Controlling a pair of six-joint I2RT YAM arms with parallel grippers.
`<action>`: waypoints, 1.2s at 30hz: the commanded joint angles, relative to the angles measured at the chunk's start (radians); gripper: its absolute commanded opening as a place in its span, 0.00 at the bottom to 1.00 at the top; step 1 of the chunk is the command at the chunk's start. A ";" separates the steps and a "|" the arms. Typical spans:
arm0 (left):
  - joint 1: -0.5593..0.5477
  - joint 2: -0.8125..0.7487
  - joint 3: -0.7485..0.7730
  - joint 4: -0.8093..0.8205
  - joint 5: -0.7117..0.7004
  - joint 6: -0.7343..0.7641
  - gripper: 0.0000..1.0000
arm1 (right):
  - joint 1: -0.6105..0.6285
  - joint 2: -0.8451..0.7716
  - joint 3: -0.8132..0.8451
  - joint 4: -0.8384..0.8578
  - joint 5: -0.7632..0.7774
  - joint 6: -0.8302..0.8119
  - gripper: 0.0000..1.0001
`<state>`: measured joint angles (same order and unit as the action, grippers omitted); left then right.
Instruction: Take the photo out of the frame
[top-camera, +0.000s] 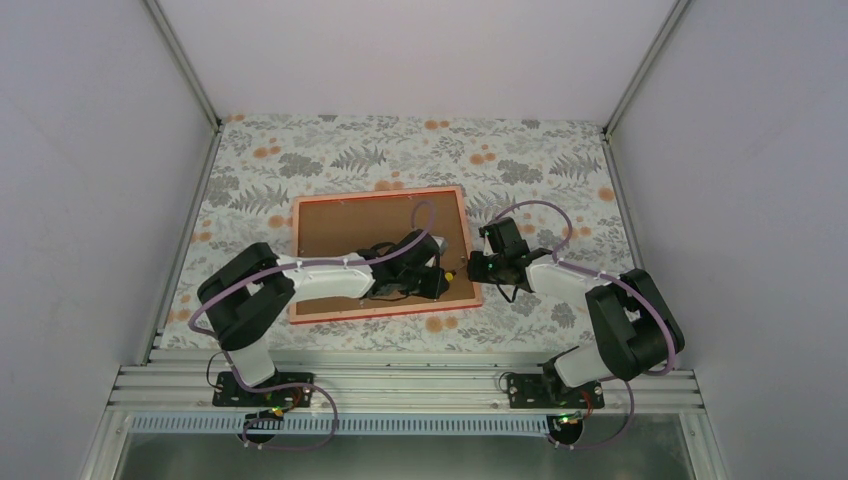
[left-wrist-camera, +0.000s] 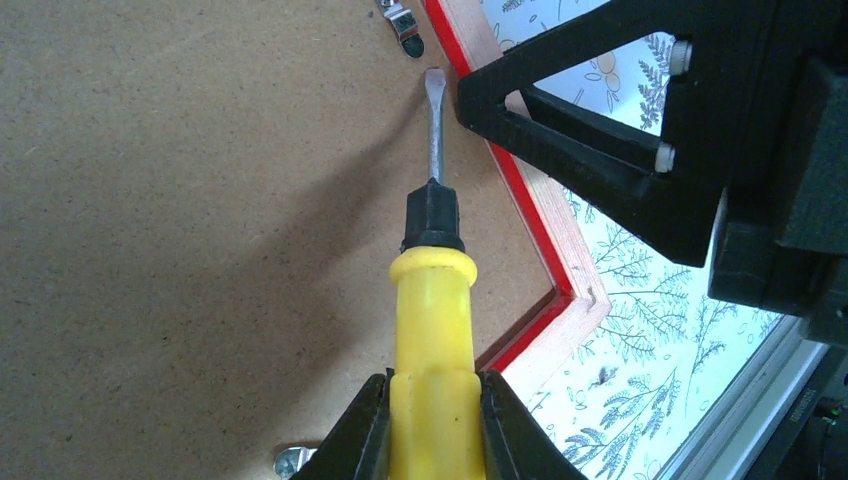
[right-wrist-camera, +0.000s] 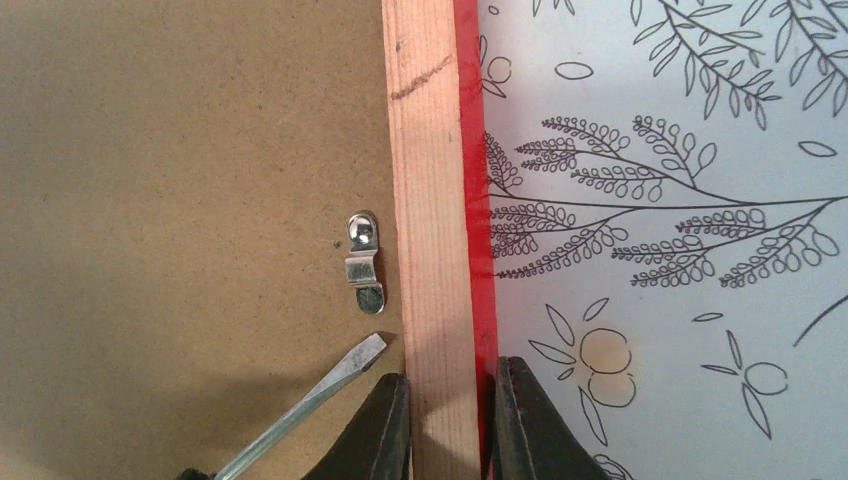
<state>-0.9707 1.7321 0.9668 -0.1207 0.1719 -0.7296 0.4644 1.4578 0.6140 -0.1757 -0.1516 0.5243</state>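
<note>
Frame (top-camera: 380, 192) lying face down on the floral tablecloth (top-camera: 400, 140), left of centre, its brown fibreboard backing (top-camera: 335, 230) uppermost; the photo is hidden in every view. My left gripper (left-wrist-camera: 432, 388) is clamped on the yellow handle of a flat-blade screwdriver (left-wrist-camera: 432, 300); the blade lies over the backing, its tip close to the right rail and just short of a metal turn clip (right-wrist-camera: 365, 262). My right gripper (right-wrist-camera: 450, 380) pinches that same rail near the frame's near right corner; one finger sits on the bare-wood inner side, the other against the red outer edge; the blade tip lies just beside my inner finger.
</note>
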 joint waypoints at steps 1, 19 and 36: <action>0.000 -0.023 -0.012 0.036 -0.001 -0.042 0.02 | 0.006 0.003 -0.013 0.027 -0.025 0.011 0.14; 0.001 0.038 -0.016 0.077 -0.037 -0.063 0.02 | 0.005 0.003 -0.013 0.026 -0.025 0.011 0.14; 0.000 -0.025 -0.052 0.012 -0.144 -0.095 0.02 | 0.006 0.006 -0.012 0.029 -0.026 0.010 0.14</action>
<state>-0.9726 1.7351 0.9340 -0.0509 0.0841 -0.8021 0.4644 1.4578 0.6125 -0.1715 -0.1528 0.5247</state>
